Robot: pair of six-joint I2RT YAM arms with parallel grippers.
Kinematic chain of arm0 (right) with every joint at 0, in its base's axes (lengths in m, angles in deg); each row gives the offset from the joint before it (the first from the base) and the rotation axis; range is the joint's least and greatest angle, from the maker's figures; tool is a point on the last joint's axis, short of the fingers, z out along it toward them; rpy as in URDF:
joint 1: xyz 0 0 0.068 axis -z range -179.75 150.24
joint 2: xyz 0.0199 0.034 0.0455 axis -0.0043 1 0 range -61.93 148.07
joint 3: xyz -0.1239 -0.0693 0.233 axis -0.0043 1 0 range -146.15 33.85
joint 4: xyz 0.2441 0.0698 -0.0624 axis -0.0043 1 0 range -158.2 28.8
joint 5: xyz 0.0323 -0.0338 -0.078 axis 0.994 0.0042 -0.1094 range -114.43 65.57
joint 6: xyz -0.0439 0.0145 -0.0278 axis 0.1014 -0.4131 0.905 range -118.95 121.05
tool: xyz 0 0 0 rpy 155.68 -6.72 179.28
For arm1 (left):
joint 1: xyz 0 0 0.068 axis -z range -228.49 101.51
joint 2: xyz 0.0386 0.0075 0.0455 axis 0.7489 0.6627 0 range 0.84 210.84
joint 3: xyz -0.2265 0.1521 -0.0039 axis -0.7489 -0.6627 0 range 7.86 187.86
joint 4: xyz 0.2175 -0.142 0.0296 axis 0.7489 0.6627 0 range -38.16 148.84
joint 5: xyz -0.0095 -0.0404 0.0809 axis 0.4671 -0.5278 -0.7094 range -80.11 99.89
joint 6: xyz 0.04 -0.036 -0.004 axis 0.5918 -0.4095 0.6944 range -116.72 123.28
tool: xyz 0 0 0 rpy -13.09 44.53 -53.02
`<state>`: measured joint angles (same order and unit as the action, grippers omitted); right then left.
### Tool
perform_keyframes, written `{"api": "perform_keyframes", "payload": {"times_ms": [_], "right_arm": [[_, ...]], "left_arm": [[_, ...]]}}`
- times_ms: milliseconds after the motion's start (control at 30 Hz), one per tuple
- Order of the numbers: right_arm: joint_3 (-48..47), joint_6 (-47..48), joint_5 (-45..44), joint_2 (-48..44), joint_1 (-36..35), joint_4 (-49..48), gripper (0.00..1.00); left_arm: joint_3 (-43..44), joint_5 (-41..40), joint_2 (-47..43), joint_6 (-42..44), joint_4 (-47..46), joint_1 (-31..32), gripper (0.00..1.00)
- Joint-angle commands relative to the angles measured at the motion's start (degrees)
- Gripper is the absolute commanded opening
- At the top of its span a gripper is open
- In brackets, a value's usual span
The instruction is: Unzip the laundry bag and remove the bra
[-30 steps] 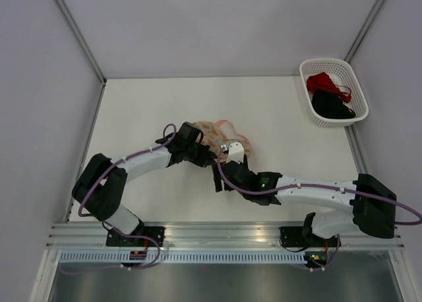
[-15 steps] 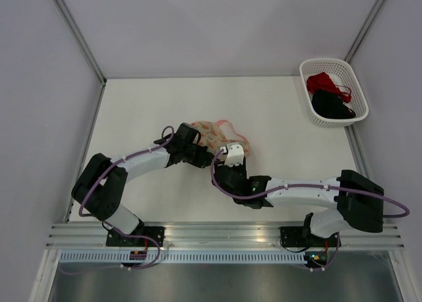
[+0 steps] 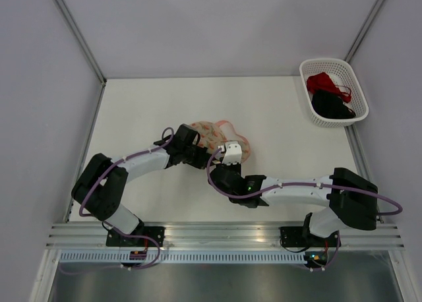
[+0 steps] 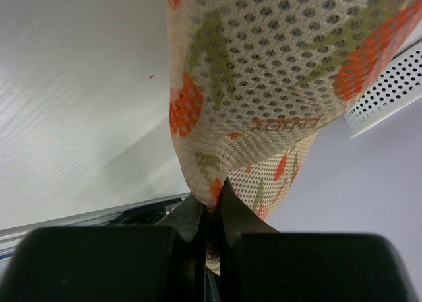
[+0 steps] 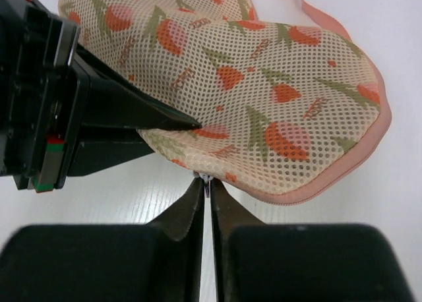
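Observation:
The laundry bag [image 3: 214,132], beige-pink mesh printed with orange-red and green leaves, lies mid-table and is zipped closed. My left gripper [image 3: 203,153] is shut on its near-left edge; in the left wrist view the laundry bag [image 4: 264,71] hangs pinched in the left gripper [image 4: 214,193]. In the right wrist view my right gripper [image 5: 207,183] is shut on the small metal zipper pull [image 5: 207,177] under the laundry bag [image 5: 277,84] and its pink rim. From above the right gripper [image 3: 231,149] sits at the bag's near edge. The bra is hidden.
A white lattice basket [image 3: 315,68] stands at the far right against the wall, holding a red garment [image 3: 323,82] and a black one [image 3: 330,105]. The left gripper's black fingers [image 5: 145,114] reach in right beside my right fingertips. Grey walls enclose the white table [image 3: 145,111].
My right gripper has slid in under the bag's near edge and gone from open to shut on the zipper pull. The left gripper has kept its pinch, shifting slightly.

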<state>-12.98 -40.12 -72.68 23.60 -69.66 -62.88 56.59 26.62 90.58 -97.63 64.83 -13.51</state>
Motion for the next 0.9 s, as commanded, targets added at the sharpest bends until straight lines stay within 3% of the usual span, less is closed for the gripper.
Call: {"api": "perform_keyframes", "payload": {"times_ms": [0, 67, 433, 633, 867], "right_arm": [[-1.34, -0.93, -3.08, -0.28, -0.05, -2.51, 0.08], [-1.16, -1.28, -3.25, -0.37, 0.12, -1.99, 0.0], [5.08, -8.65, -1.15, -7.4, 0.12, 8.81, 0.0], [6.14, -12.18, 0.08, -13.37, 0.12, 21.12, 0.0], [4.12, -14.9, -2.2, -16.46, 0.21, 32.46, 0.01]], "left_arm": [[-1.0, 3.48, -0.96, -1.14, -0.78, 0.09, 0.02], [-1.27, 3.57, -1.14, -1.05, -0.95, 0.09, 0.02], [-2.41, 4.71, -0.97, 3.51, -2.97, -1.66, 0.02], [-3.9, 6.64, -0.26, 12.21, -6.04, -4.91, 0.02], [-1.36, 14.81, 4.39, 32.21, -8.07, -8.0, 0.02]]}}
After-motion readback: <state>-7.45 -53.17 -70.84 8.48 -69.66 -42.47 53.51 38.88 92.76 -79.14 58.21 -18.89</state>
